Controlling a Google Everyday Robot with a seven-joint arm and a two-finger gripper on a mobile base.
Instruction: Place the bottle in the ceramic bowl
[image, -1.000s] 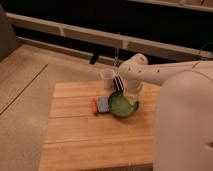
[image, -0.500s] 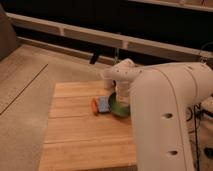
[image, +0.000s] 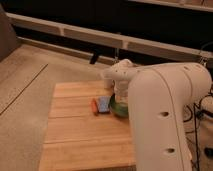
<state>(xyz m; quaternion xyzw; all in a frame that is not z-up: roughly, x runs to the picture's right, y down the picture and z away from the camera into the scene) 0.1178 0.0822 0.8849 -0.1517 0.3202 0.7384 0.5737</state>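
Observation:
The ceramic bowl (image: 115, 106), green inside with a dark rim, sits on the wooden table (image: 75, 135); only its left part shows. My white arm (image: 160, 115) covers the rest. My gripper (image: 119, 93) is at the arm's end, over the inside of the bowl. A pale rounded shape (image: 108, 75) shows left of the wrist, where the whitish bottle stood. I cannot tell it apart from the arm.
A flat blue block (image: 104, 104) lies against the bowl's left side, with a small orange-red piece (image: 95, 105) left of it. The table's edges drop to carpet at the left and front. A dark wall with a pale rail (image: 75, 34) runs behind.
My arm has swung closer to the camera and now fills the right side, hiding most of the bowl. The bottle, seen standing apart behind the bowl a second ago, no longer shows separately.

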